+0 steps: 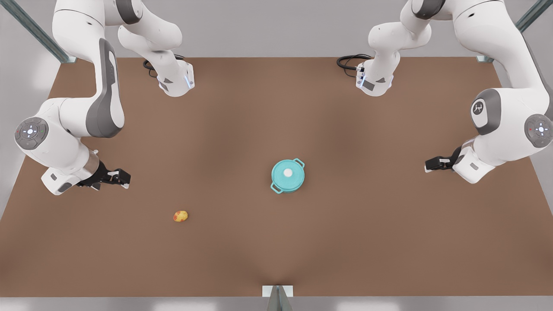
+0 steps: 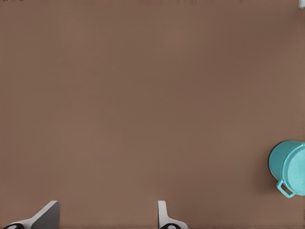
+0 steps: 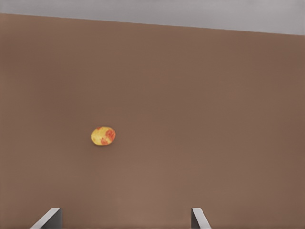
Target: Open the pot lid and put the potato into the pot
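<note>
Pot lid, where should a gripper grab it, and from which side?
Pinch the white knob at the lid's centre, coming straight down: the lid lies flat on the pot, knob up. The left gripper, open at the front view's right, is nearer; the right gripper waits open by the potato.
</note>
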Controlling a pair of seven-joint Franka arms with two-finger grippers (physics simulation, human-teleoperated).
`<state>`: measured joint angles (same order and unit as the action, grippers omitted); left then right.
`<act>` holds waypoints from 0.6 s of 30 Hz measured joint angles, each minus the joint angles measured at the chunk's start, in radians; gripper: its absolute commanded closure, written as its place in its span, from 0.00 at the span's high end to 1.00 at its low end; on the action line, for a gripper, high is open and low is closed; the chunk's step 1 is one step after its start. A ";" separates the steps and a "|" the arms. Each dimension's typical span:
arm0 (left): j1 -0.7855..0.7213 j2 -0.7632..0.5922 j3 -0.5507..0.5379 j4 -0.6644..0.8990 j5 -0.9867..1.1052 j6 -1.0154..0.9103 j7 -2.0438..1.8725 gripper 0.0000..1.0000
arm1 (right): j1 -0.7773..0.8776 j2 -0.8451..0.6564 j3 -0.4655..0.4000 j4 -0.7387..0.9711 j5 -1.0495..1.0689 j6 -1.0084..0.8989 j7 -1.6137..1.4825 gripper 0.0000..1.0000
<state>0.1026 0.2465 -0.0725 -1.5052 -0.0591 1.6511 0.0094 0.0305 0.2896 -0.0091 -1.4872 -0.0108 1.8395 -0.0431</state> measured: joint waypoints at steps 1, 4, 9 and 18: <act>0.001 0.000 0.000 0.001 -0.005 0.003 -0.001 1.00 | 0.000 0.001 0.000 -0.001 0.000 0.001 0.000 1.00; -0.016 -0.003 -0.012 -0.008 -0.008 0.007 -0.009 1.00 | 0.002 0.001 0.000 0.000 0.001 0.003 0.008 1.00; -0.468 0.029 -0.207 -0.010 0.007 -0.039 -0.143 1.00 | 0.026 0.024 -0.003 0.002 0.035 -0.005 0.123 1.00; -0.646 0.246 -0.216 -0.139 0.153 0.246 -0.518 1.00 | 0.113 0.124 0.001 -0.001 0.059 0.043 0.451 1.00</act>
<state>-0.5434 0.4930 -0.2883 -1.6441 0.0939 1.8974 -0.5085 0.1438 0.4132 -0.0084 -1.4885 0.0479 1.8826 0.4078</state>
